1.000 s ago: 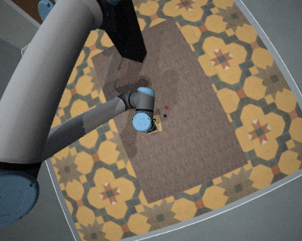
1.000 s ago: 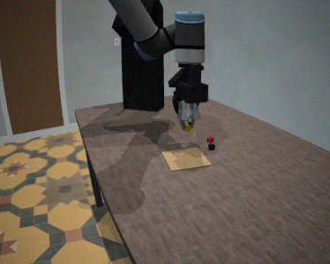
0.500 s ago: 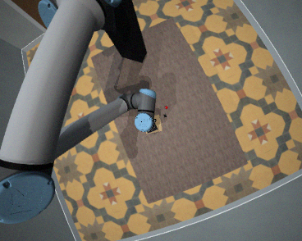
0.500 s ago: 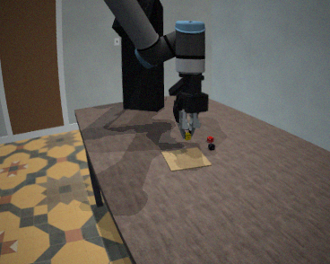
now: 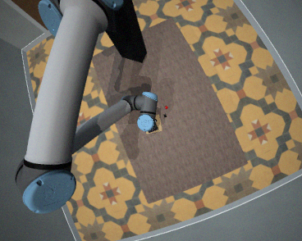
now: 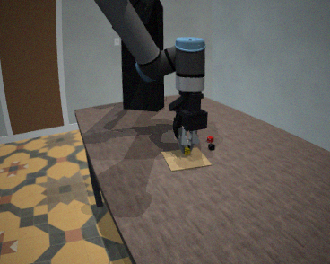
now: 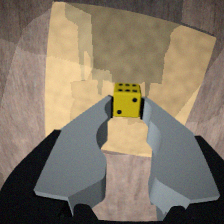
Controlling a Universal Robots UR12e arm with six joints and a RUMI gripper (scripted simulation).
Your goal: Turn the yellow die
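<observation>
My gripper (image 7: 126,98) is shut on the yellow die (image 7: 127,100), which sits between the two grey fingertips in the wrist view. Several pips show on its upper face and two on the side toward the camera. The die is low over the tan mat (image 7: 120,65). In the exterior view the gripper (image 6: 186,148) points straight down with the yellow die (image 6: 186,152) at or just above the mat (image 6: 186,160). In the top view the wrist (image 5: 146,121) hides the die and most of the mat (image 5: 159,129).
A red die (image 6: 210,139) and a black die (image 6: 211,146) lie on the brown table just right of the mat. They also show in the top view as a red die (image 5: 167,107) and a black die (image 5: 165,115). A dark pillar (image 6: 142,54) stands at the table's far end.
</observation>
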